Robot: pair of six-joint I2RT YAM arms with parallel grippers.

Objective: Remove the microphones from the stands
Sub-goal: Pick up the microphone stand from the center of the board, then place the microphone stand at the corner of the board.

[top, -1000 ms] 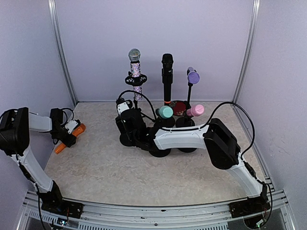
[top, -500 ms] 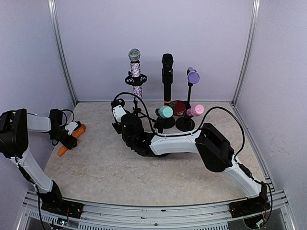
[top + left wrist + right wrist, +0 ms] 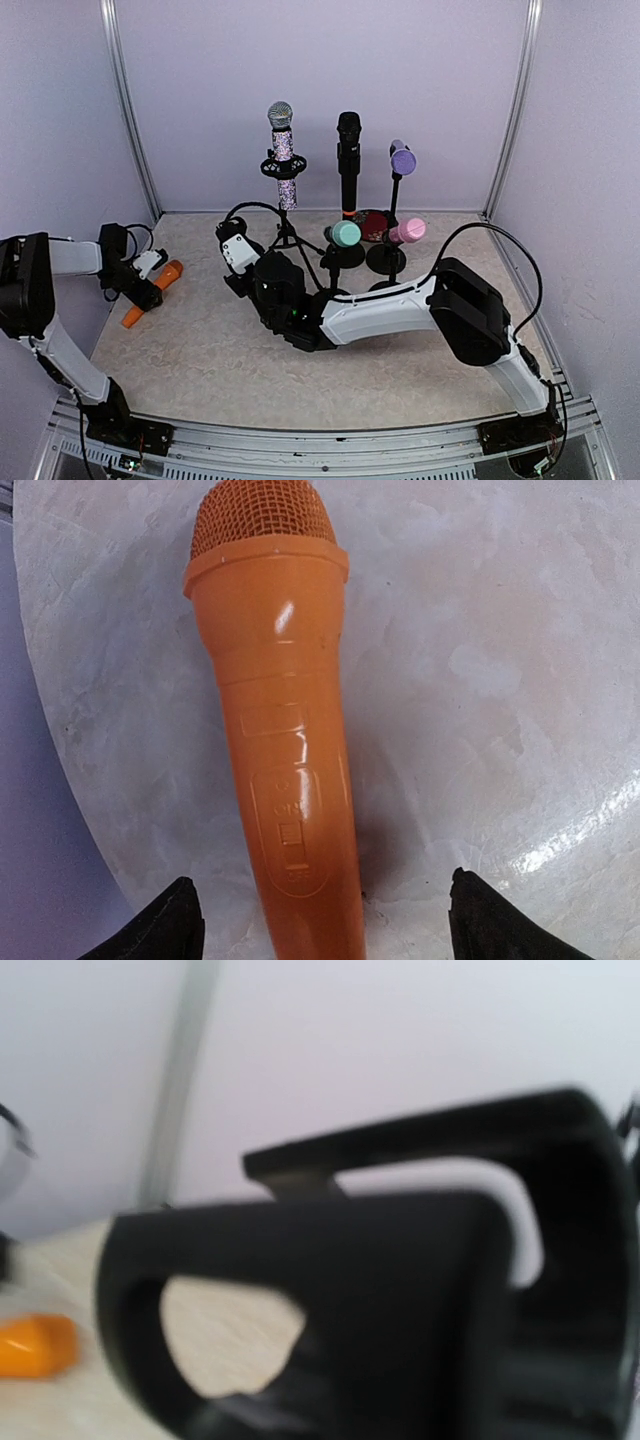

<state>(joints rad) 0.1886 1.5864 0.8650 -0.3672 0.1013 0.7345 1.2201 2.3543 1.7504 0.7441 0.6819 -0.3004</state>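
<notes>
An orange microphone (image 3: 160, 276) lies flat on the table at the left. In the left wrist view the orange microphone (image 3: 285, 770) lies between my left gripper's two black fingertips (image 3: 165, 928), and neither touches it. My left gripper (image 3: 146, 288) is open over its handle. My right gripper (image 3: 238, 256) is left of the stands, high over the table; its jaws are not readable. The right wrist view is blurred and mostly filled by a black shape (image 3: 380, 1310), with the orange microphone (image 3: 35, 1345) at its left edge. A glitter microphone (image 3: 283, 150) stands in its tripod stand.
A black microphone (image 3: 348, 160), a purple one (image 3: 402, 160), a teal one (image 3: 345, 234) and a pink one (image 3: 408, 231) sit on stands at the back centre. The right arm's white link (image 3: 380, 300) lies across the table in front of them. Walls close the sides.
My right gripper has swung left and nearer, away from the glitter microphone's stand base. The left gripper has shifted slightly over the orange microphone, which stays on the table.
</notes>
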